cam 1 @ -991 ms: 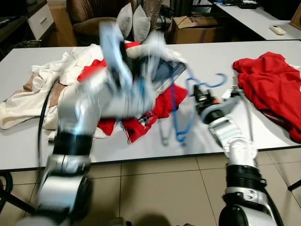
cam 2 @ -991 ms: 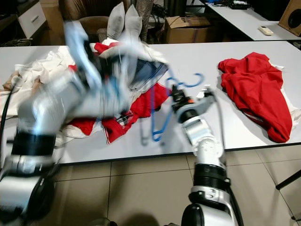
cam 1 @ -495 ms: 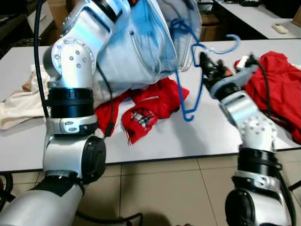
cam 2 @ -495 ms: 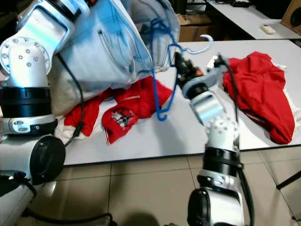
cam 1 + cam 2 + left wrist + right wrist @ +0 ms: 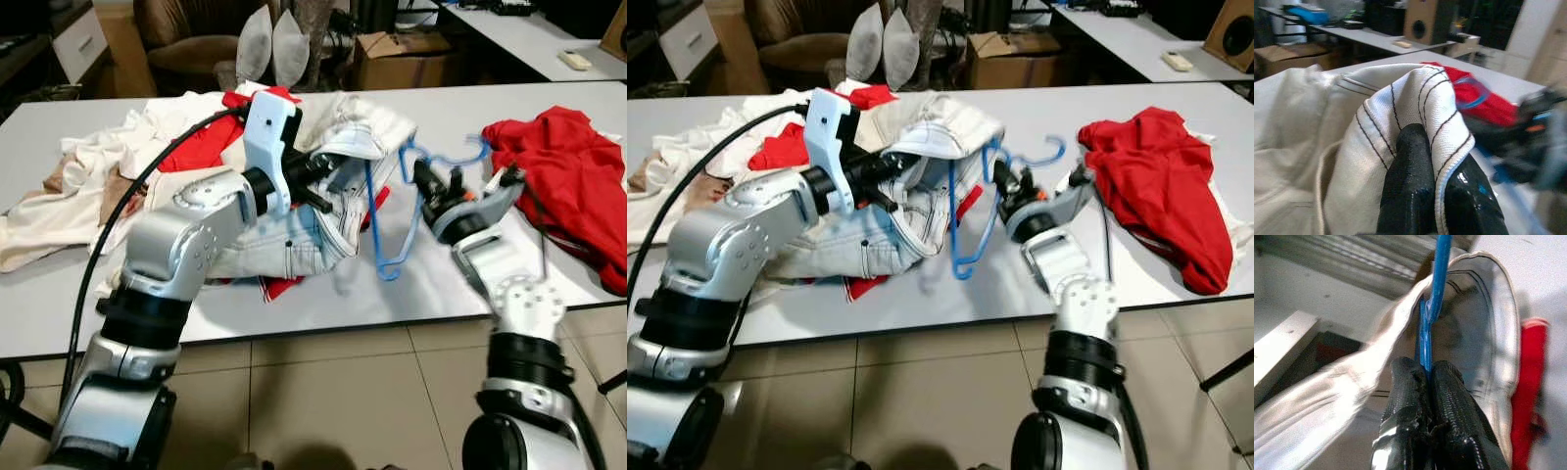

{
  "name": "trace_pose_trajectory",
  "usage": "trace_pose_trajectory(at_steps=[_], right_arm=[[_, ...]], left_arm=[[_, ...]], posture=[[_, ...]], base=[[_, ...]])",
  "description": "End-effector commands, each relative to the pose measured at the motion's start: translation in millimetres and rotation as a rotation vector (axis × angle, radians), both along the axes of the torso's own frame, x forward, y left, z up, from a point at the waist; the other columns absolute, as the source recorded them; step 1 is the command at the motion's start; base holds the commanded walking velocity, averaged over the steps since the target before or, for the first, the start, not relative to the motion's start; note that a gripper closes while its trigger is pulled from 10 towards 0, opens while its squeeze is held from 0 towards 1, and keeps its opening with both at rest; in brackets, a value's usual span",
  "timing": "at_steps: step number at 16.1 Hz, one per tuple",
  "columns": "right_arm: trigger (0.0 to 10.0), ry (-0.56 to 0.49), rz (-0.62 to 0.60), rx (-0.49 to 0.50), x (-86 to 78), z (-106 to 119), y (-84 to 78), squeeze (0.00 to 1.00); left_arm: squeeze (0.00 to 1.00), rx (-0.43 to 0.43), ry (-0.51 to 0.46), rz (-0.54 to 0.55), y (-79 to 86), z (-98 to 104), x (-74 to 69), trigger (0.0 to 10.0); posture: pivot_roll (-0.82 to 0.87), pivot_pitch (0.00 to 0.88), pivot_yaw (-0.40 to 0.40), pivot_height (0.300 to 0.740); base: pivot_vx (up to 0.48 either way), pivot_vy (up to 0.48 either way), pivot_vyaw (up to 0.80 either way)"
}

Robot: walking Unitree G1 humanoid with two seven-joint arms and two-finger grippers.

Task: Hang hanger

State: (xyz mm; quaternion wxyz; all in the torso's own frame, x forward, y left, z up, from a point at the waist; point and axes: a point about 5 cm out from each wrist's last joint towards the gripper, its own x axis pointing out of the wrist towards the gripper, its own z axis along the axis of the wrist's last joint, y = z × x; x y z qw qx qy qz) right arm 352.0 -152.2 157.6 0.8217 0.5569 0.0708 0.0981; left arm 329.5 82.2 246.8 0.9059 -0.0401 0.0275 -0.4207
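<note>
Left eye view: the likeliest slip is the jeans [image 5: 284, 235] sliding off the thin hanger [image 5: 392, 211] or dragging it askew, since both grips pinch only a fold or a bar. Left gripper [image 5: 318, 176], forearm reaching across the tabletop [image 5: 549, 103], has its jaws closed on the waistband. Right gripper [image 5: 419, 178], raised from a bent elbow, has its jaws clamped on the hanger above the tabletop.
</note>
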Motion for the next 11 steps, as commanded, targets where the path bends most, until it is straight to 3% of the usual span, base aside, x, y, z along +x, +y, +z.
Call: trace_pose_trajectory(at_steps=[1,3,5,7,9,11], right_arm=[[10.0,-0.023,-0.013,-0.073,8.7,1,8.4,0.0],[10.0,-0.013,-0.016,-0.04,16.8,0,15.9,0.0],[10.0,-0.008,-0.053,0.105,34.4,7,34.5,0.0],[10.0,-0.034,-0.065,0.249,40.0,14,46.0,0.0],[10.0,-0.033,-0.124,0.329,42.7,14,42.5,0.0],[10.0,-0.01,-0.201,0.323,45.3,8,35.0,0.0]], left_arm=[[0.0,-0.034,-0.021,-0.066,-7.0,9,-7.1,0.0],[0.0,-0.063,-0.014,-0.086,-9.8,11,-8.1,0.0],[0.0,-0.132,0.008,-0.131,-20.6,19,-11.4,0.0],[0.0,-0.069,0.003,-0.138,-25.3,12,-14.3,0.0],[0.0,-0.067,0.022,-0.124,-20.6,8,-15.2,0.0],[0.0,-0.171,0.058,-0.158,-19.9,14,-20.1,0.0]], posture=[[-0.04,0.0,0.034,0.74],[-0.04,0.0,0.036,0.74],[-0.02,0.0,0.027,0.74],[-0.01,0.0,0.017,0.74],[-0.01,0.0,0.015,0.74],[-0.01,0.0,0.014,0.74]], base=[[0.0,0.0,0.0],[0.0,0.0,0.0],[0.0,0.0,0.0],[0.0,0.0,0.0],[0.0,0.0,0.0],[0.0,0.0,0.0]])
